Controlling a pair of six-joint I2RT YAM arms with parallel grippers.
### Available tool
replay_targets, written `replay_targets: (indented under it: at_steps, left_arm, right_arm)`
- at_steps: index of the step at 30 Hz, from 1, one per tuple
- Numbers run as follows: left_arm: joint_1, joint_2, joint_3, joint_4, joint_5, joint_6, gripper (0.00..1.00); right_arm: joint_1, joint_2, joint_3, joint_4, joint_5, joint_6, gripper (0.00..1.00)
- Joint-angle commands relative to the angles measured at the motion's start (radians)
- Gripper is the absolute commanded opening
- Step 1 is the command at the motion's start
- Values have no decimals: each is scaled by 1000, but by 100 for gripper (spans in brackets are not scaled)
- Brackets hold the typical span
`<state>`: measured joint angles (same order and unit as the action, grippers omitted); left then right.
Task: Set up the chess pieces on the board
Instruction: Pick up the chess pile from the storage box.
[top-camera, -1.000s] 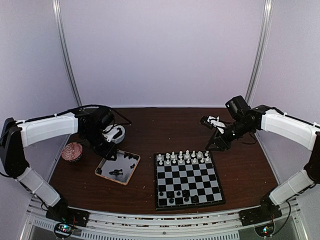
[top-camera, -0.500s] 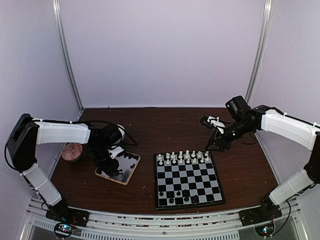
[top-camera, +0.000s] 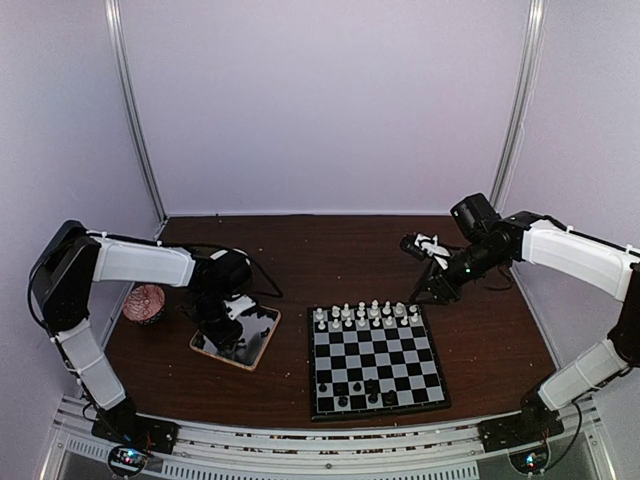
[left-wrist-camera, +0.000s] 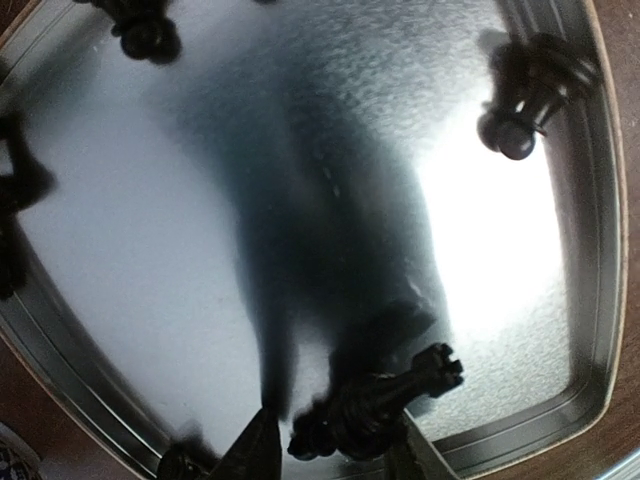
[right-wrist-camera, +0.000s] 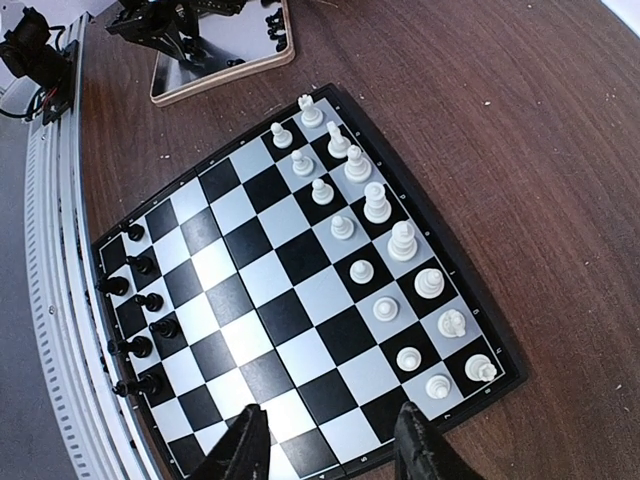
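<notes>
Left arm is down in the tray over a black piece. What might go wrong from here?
1. The black piece lies on its side, slanted between the fingers of the left gripper and close to the tray wall; a pinch may slip or lift it crooked.
2. Other loose black pieces lie nearby in the tray and may get knocked.
3. The standing black pieces on the board sit close together; setting one more down could topple them.

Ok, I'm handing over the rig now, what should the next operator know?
Left claw: open, astride a glossy black chess piece lying in the wood-rimmed metal tray.
Right claw: open, empty, by the far right corner of the black-and-grey chessboard.
Done: white pieces fill the two far rows; some black pieces stand on the near rows.
To do: the remaining black pieces in the tray.
</notes>
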<state>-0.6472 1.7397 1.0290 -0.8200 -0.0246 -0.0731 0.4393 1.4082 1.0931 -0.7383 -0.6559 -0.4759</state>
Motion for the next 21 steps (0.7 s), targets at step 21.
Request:
replay_targets:
  at_steps: [21]
  left_arm:
    - [-35,14,-15,32,8,-127,25]
  right_arm:
    - [-6,31,7,-24,-39,-12,43]
